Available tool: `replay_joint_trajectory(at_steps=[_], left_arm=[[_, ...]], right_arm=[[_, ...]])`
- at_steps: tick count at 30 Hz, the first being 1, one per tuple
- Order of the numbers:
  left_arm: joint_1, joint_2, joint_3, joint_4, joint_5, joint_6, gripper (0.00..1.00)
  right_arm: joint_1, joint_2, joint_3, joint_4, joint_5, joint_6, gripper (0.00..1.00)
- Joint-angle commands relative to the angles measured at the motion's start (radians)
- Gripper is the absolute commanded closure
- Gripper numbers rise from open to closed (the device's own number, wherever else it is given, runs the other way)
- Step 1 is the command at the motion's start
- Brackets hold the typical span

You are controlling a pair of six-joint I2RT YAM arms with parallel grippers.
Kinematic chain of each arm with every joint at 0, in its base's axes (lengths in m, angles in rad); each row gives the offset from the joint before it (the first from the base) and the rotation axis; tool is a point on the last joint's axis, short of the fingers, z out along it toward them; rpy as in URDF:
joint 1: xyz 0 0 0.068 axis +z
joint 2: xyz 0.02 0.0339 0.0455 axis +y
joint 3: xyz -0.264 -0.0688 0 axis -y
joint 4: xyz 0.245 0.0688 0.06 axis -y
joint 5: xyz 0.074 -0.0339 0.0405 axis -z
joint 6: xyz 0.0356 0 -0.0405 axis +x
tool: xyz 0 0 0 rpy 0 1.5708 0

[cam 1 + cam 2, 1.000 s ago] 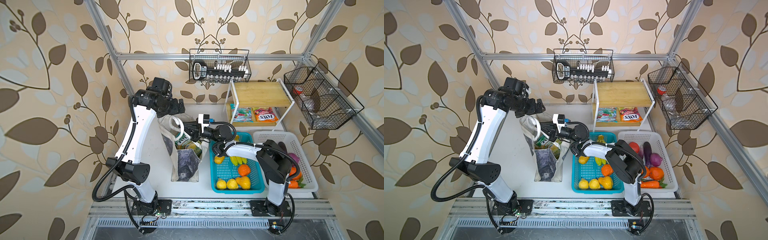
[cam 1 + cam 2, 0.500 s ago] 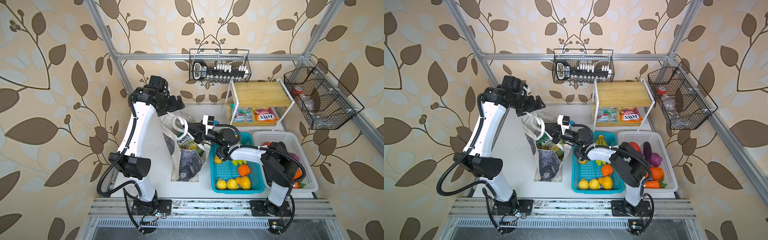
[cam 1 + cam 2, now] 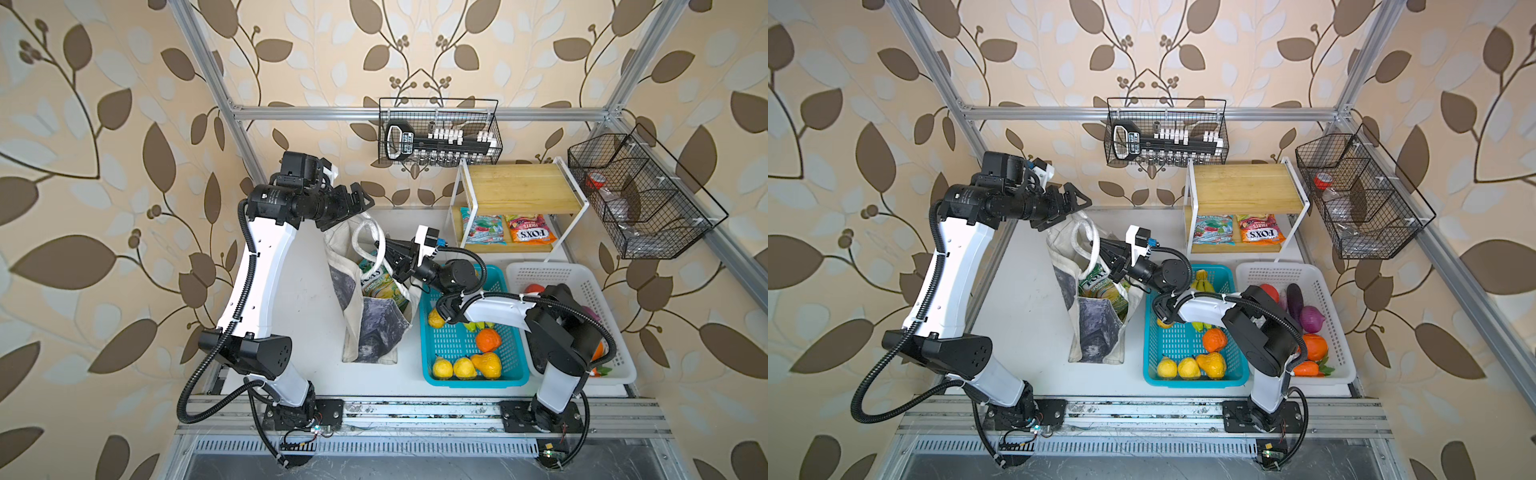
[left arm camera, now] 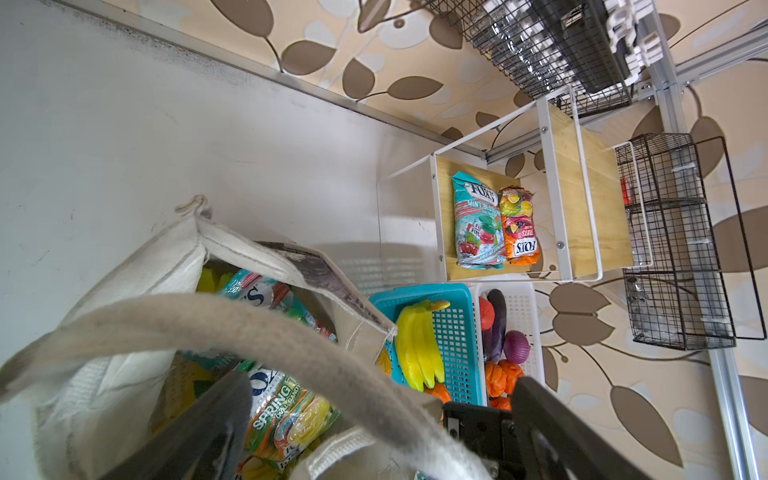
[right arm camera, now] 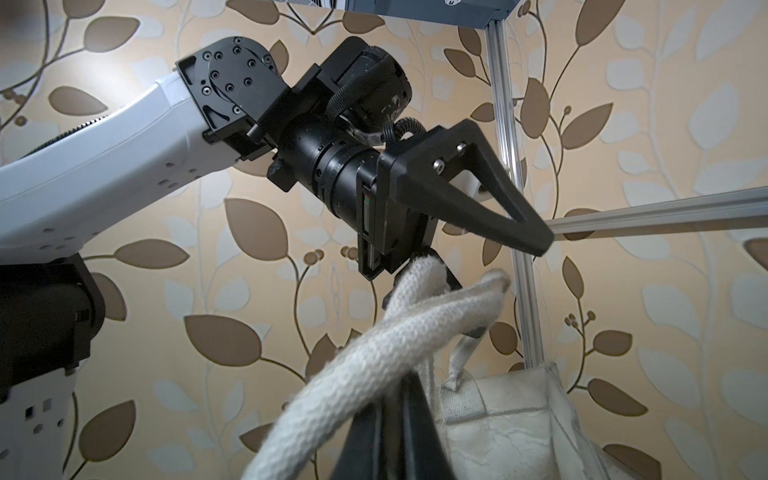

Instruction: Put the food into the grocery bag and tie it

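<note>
The off-white grocery bag (image 3: 370, 332) (image 3: 1096, 332) stands upright left of the baskets, its pale strap handles crossed above its mouth. Inside it lie a yellow-green snack packet (image 4: 286, 407) and a teal-red one (image 4: 253, 291). My right gripper (image 3: 384, 251) (image 5: 399, 386) is shut on one strap handle (image 5: 374, 353), which hides its fingertips. My left gripper (image 3: 353, 210) (image 4: 374, 415) hovers open over the bag's far end, a strap (image 4: 208, 320) running between its fingers untouched. A banana bunch (image 4: 415, 340), lemons (image 3: 442, 368) and a pear (image 3: 486, 363) lie in the turquoise basket.
The turquoise basket (image 3: 519, 376) and a white basket (image 3: 619, 374) of vegetables stand right of the bag. Behind them a wooden shelf rack (image 3: 519, 187) holds a teal-red packet (image 3: 482, 228) and the orange FOX'S packet (image 3: 532, 230). Wire baskets (image 3: 440, 133) (image 3: 640, 208) hang on the walls.
My right gripper has drawn a little to the right, taking the strap with it. The left gripper, still open, has stayed in about the same spot.
</note>
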Motion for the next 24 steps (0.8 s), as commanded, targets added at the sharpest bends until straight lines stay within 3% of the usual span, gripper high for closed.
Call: replay_joint_trajectory(at_steps=[1, 4, 5, 7, 8, 11, 13, 16, 24], left_arm=[[0.028, -0.099, 0.03, -0.032, -0.092, 0.017, 0.01], [0.061, -0.136, 0.071, -0.048, -0.109, 0.007, 0.02], [0.061, -0.156, 0.05, -0.036, -0.108, -0.006, 0.07], [0.061, -0.235, -0.086, 0.05, -0.022, -0.024, 0.37], [0.061, -0.274, -0.169, 0.106, 0.024, -0.021, 0.4], [0.061, -0.347, -0.325, 0.205, 0.104, 0.095, 0.33], [0.061, -0.379, -0.407, 0.254, 0.099, 0.163, 0.28], [0.055, -0.428, -0.571, 0.417, 0.145, 0.159, 0.27], [-0.038, -0.43, -0.677, 0.577, 0.071, 0.195, 0.11]], right_arm=[[-0.011, -0.032, -0.008, 0.054, 0.02, 0.007, 1.0], [-0.011, -0.031, -0.006, 0.052, 0.015, 0.006, 1.0], [-0.011, -0.031, -0.005, 0.053, 0.013, 0.007, 1.0], [-0.008, -0.033, -0.003, 0.052, 0.011, 0.009, 1.0], [-0.008, -0.038, -0.002, 0.046, 0.006, 0.008, 1.0], [-0.005, -0.045, 0.002, 0.024, -0.005, 0.002, 1.0], [-0.001, -0.047, 0.001, 0.017, -0.006, -0.005, 1.0], [0.004, -0.052, -0.001, 0.016, -0.005, -0.006, 1.0], [0.019, -0.073, 0.008, -0.031, -0.034, -0.028, 1.0]])
